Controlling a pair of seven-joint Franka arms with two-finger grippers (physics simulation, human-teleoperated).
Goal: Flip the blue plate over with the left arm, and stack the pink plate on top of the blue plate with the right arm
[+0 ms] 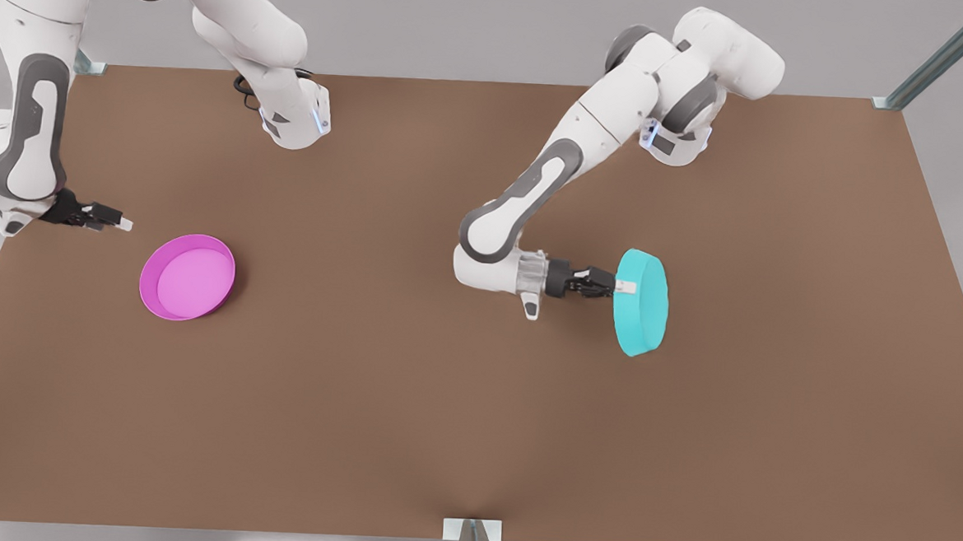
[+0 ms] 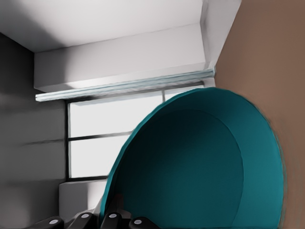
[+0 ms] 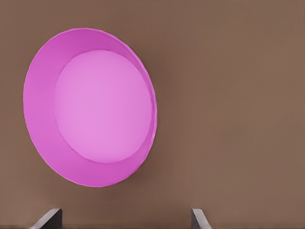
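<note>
the fingers of the left gripper are pinched on the rim of the blue plate, right of centre in the front view, and hold it up on edge, its hollow side toward the wrist and its flat base toward the front view's right. in the left wrist view the dish's dark inside looms just past the fingers. whether its lower edge touches the brown table cannot be told.

the right gripper sits at the left edge of the front view, its fingers apart and empty; their two tips show spread at the bottom of the right wrist view. it hovers near the pink plate, not touching it. that plate lies flat on the table, hollow side up, in the left half of the front view, well apart from the blue one.

judged from this, the flip is about halfway: the blue plate is raised to vertical but not yet laid face down. the stacking has not begun; the pink plate is not yet grasped.
</note>
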